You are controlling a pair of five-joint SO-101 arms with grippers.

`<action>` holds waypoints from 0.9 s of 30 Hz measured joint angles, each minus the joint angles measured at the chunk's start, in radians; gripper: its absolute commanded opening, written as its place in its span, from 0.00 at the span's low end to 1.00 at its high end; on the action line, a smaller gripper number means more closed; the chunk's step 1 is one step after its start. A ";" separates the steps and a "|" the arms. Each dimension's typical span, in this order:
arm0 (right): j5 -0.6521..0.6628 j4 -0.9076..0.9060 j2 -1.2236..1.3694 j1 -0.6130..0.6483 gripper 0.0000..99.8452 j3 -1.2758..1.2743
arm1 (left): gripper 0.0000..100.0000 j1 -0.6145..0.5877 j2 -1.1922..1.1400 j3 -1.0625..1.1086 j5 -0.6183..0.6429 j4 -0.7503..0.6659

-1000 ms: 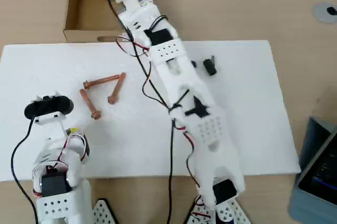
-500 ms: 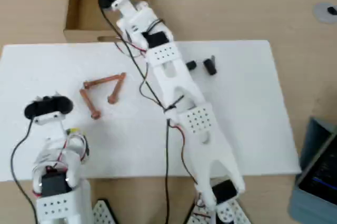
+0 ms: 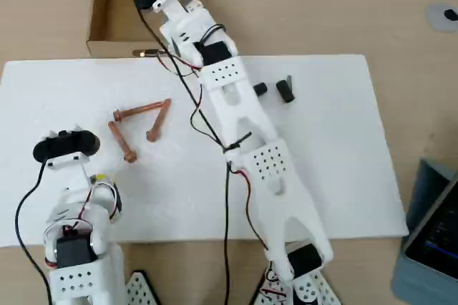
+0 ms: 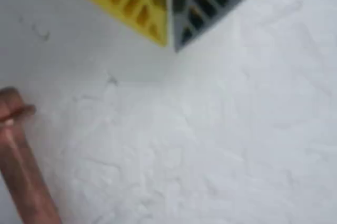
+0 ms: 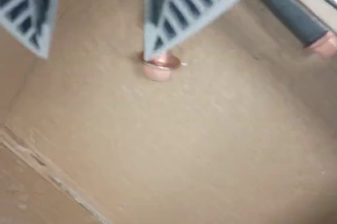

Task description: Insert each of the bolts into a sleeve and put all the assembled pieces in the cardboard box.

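Wooden table (image 3: 401,18) carries your white mat (image 3: 336,176), with the box (image 3: 100,11) off its far-left corner. Your right arm (image 3: 243,119) stretches from the near edge across the mat so the right gripper (image 5: 97,50) hangs inside the box, jaws spread with nothing between them. That fits a drop-off, I'd judge. On the box floor a copper bolt head (image 5: 160,67) sits just beside one fingertip. A finished piece (image 5: 292,13), dark sleeve with a copper end, lies along the wall.

Your left gripper (image 4: 171,37) is parked low over the near-left mat, jaws closed on nothing, near the three loose bolts (image 3: 139,112) it would likely feed from. Two sleeves (image 3: 285,91) wait right of the arm, well apart from the bolts.

Hard to read: the finger covers what lies behind that bolt head, so you can't tell whether it wears a sleeve. From above, the arm hides part of the box floor, and the box's far end is cut off.
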State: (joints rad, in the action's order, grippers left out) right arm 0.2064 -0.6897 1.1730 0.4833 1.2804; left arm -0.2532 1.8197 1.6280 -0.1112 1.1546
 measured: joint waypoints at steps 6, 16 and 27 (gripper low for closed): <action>0.000 -0.216 0.002 -0.003 0.13 0.213 | 0.00 -0.002 0.000 0.000 0.000 0.000; 0.000 -0.508 -0.054 -0.018 0.13 0.333 | 0.00 -0.002 0.000 0.000 0.000 0.000; -0.086 -0.855 -0.281 -0.018 0.13 0.334 | 0.00 -0.002 0.000 0.000 0.000 0.000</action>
State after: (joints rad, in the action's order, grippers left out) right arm 0.1204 -1.5443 0.8922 0.4649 1.6149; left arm -0.2547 1.8197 1.6280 -0.1112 1.1546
